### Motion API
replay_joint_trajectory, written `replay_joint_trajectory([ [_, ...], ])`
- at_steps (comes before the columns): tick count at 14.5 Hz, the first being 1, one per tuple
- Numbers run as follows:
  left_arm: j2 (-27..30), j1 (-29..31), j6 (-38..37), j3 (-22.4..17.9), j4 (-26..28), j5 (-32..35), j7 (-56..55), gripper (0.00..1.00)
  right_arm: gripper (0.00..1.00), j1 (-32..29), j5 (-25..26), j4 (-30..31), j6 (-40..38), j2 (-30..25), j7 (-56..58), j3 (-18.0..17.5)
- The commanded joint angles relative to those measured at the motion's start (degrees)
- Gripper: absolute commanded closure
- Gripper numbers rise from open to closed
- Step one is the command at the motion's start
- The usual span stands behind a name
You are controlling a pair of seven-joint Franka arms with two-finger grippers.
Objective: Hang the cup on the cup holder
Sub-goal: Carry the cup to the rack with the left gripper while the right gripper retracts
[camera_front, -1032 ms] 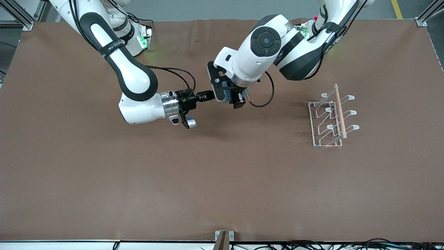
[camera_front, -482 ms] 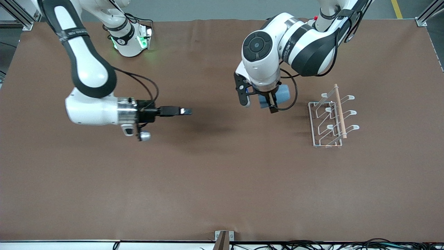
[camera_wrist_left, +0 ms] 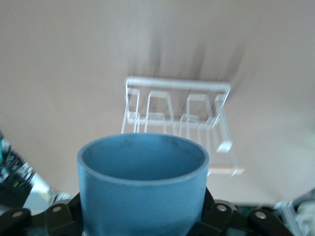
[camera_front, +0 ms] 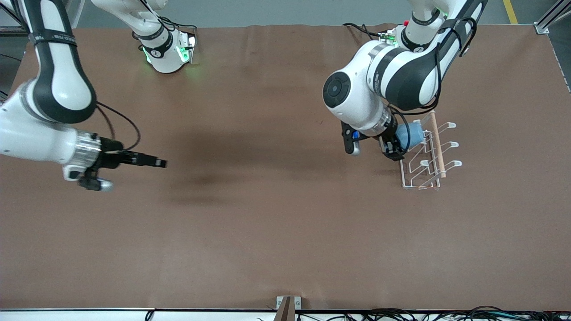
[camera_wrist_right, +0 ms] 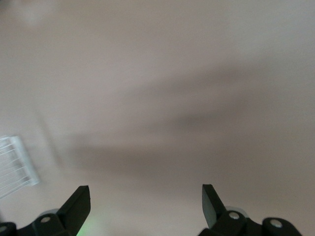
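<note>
With the left gripper (camera_front: 395, 147) clamping the cup (camera_front: 411, 134) in its jaws just over the cup holder (camera_front: 426, 151), its mouth faces away from the prongs, while the right gripper (camera_front: 154, 161) moves off to the left, jaws wide, over the bare tabletop (camera_front: 285, 232).

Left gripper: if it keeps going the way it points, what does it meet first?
Likely the cup holder: the left gripper holds the cup with its open mouth facing away from the prongs, nothing between them. Exact depth is unclear.
</note>
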State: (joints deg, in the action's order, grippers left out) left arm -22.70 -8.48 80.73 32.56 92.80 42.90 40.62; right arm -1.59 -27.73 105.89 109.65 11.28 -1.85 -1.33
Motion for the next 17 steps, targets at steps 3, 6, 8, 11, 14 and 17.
replay_joint_trajectory([
  [3,-0.3,2.6,-1.0,0.3,6.6,11.6,2.8,0.98,0.0,0.5,15.7,-7.1,-6.1,-3.0,3.5,8.5],
  [6,-2.5,2.7,-2.2,0.2,9.6,18.6,2.9,0.99,0.0,0.4,24.8,-15.7,-11.2,-3.1,13.2,10.3],
  [8,-7.2,1.5,-5.3,-1.0,10.4,23.0,2.8,0.99,0.0,0.2,25.9,-19.0,-16.5,-4.8,11.8,10.5],
  [11,-13.4,0.5,-10.8,-1.4,10.5,29.7,2.2,0.99,0.0,-1.4,25.7,-18.8,-20.3,-9.8,4.2,9.3],
  [14,-16.0,0.4,-12.6,-2.4,11.2,33.9,2.2,0.99,0.0,-4.0,25.8,-18.7,-26.1,-13.3,-3.3,3.5],
  [17,-17.5,0.3,-12.8,-3.1,11.4,35.4,1.8,0.96,0.0,-4.1,25.8,-19.1,-25.5,-12.9,-1.4,3.4],
])
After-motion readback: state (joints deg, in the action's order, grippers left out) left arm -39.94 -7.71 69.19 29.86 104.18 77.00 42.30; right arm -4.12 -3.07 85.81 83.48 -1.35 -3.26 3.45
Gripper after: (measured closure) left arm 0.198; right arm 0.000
